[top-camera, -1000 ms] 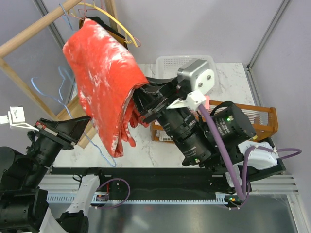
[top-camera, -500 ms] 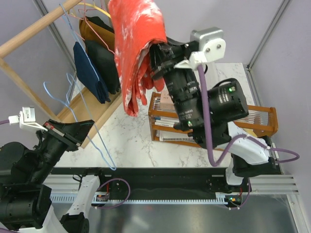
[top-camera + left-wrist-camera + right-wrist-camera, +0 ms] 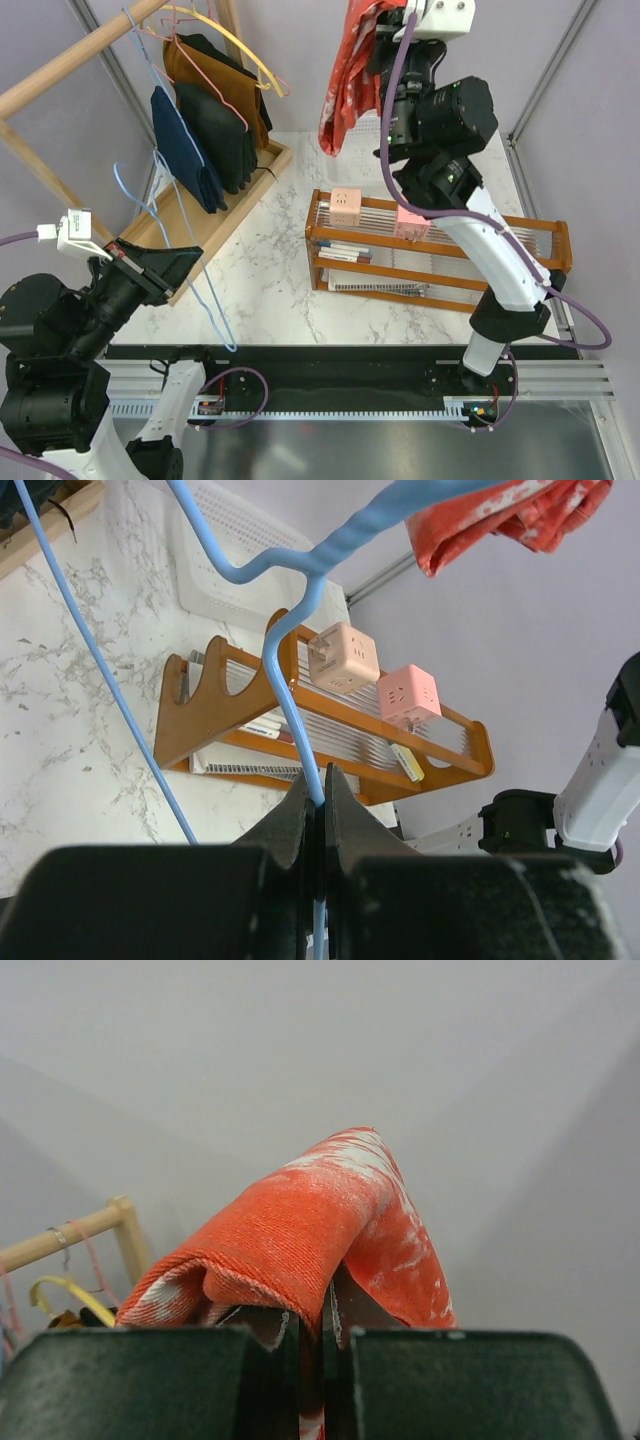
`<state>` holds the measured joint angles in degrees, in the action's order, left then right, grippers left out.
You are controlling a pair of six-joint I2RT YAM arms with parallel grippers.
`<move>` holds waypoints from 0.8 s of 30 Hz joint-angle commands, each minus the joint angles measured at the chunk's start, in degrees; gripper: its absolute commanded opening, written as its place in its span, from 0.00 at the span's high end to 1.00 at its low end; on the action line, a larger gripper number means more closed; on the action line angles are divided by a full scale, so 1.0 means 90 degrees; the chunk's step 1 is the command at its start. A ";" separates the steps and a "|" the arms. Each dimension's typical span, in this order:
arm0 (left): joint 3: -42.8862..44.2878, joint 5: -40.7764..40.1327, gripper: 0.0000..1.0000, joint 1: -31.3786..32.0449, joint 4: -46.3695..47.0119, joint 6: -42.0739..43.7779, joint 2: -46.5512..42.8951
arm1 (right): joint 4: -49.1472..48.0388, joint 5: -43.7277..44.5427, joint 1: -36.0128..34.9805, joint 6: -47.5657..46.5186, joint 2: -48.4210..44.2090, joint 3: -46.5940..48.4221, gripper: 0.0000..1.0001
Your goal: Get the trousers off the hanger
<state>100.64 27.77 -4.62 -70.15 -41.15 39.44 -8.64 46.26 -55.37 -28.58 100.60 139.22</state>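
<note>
The red trousers (image 3: 347, 75) with white speckles hang folded from my right gripper (image 3: 375, 30), high above the back of the table, clear of the hanger. The right wrist view shows its jaws shut on the red fabric (image 3: 320, 1230). The light-blue wire hanger (image 3: 165, 215) is bare and stands at the left, beside the rack. My left gripper (image 3: 125, 258) is shut on its wire. The left wrist view shows the blue wire (image 3: 295, 695) pinched between the jaws, with the trousers (image 3: 500, 515) at the top right.
A wooden rack (image 3: 60, 80) at the back left carries navy trousers (image 3: 180, 150), black and brown garments (image 3: 225, 105), a yellow hanger and a pink hanger. An orange wooden shelf (image 3: 440, 255) with two pink cubes (image 3: 345, 207) stands mid-table. A white basket (image 3: 240, 570) lies behind it.
My right gripper has swung to the back right with the trousers, pulling them fully off the hanger. The left gripper keeps its hold on the hanger, now bare.
</note>
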 commanded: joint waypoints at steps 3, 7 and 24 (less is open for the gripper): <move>-0.0069 0.0313 0.98 0.0015 0.0392 0.0451 0.0227 | 0.0227 -0.0774 0.1199 0.1202 -0.0016 0.0225 1.00; -0.0186 0.0372 0.98 0.0006 0.0489 0.0480 0.0266 | 0.0549 -0.0863 0.1650 0.1437 0.0160 0.0234 1.00; -0.0313 0.0411 0.98 0.0016 0.0597 0.0695 0.0481 | 0.1564 -0.1439 0.3154 0.2472 0.1126 0.0390 1.00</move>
<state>98.45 30.20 -4.62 -68.31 -38.02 42.48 9.56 37.74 -28.42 -8.95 110.39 139.20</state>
